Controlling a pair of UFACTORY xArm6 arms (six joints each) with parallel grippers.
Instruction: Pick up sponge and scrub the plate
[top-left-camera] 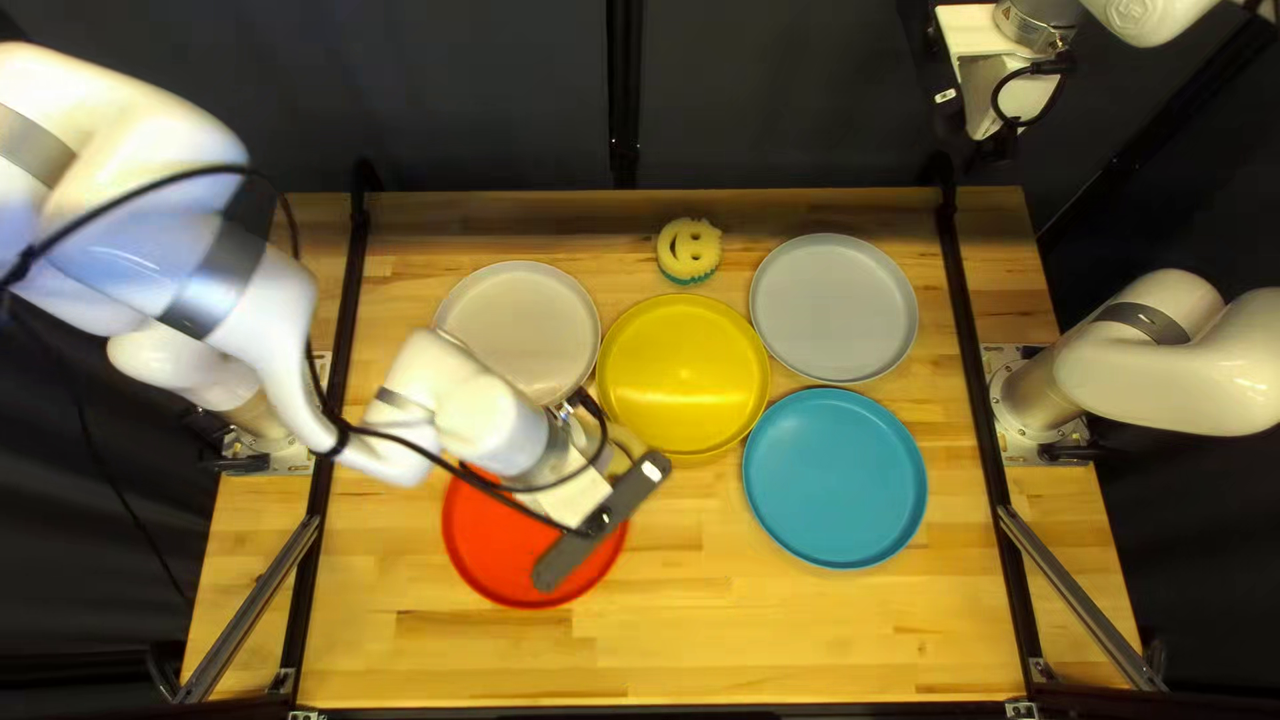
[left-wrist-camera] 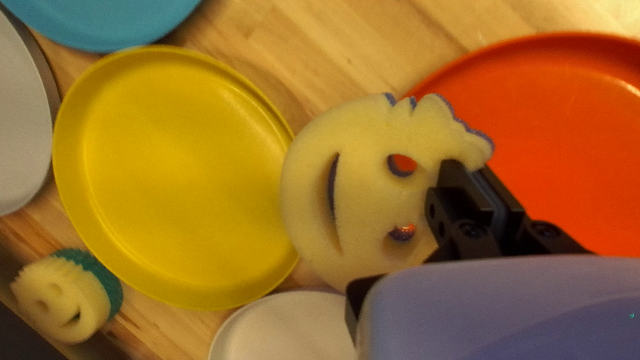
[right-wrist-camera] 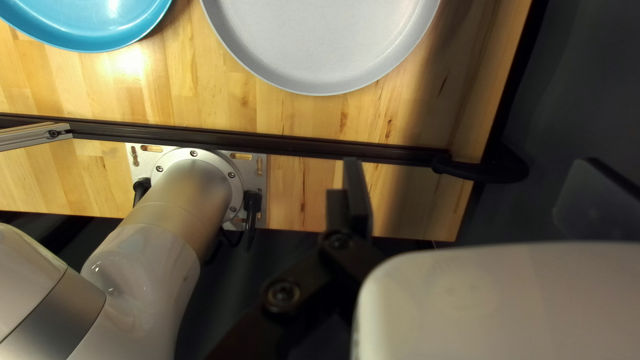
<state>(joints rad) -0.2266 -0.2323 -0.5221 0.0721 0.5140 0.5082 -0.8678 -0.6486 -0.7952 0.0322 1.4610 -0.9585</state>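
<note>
- Your left gripper (top-left-camera: 574, 499) is clamped on the round yellow sponge (left-wrist-camera: 363, 190), gripping it at the crinkled top edge, close by one of its eye holes.
- You have the sponge's smiling yellow face toward the left wrist camera, with its purple backing turned away; red shows through the eye holes.
- In the left wrist view you see it overlapping the edges of the red plate (left-wrist-camera: 567, 133) and the yellow plate (left-wrist-camera: 177, 180); you can't tell from here whether it touches either.
- Your right gripper (top-left-camera: 990, 83) is up past the far edge of the surface (top-left-camera: 747, 640), near the dark curtain; in its wrist view, the right gripper (right-wrist-camera: 471, 161) has its fingers wide apart, holding nothing.
- Beyond the yellow plate, you have a green-backed sponge (top-left-camera: 690, 250) on the surface.
- The white plate (top-left-camera: 518, 320) sits to the yellow one's left in the top left view, with the grey plate (top-left-camera: 834, 307) and blue plate (top-left-camera: 835, 478) to its right.
</note>
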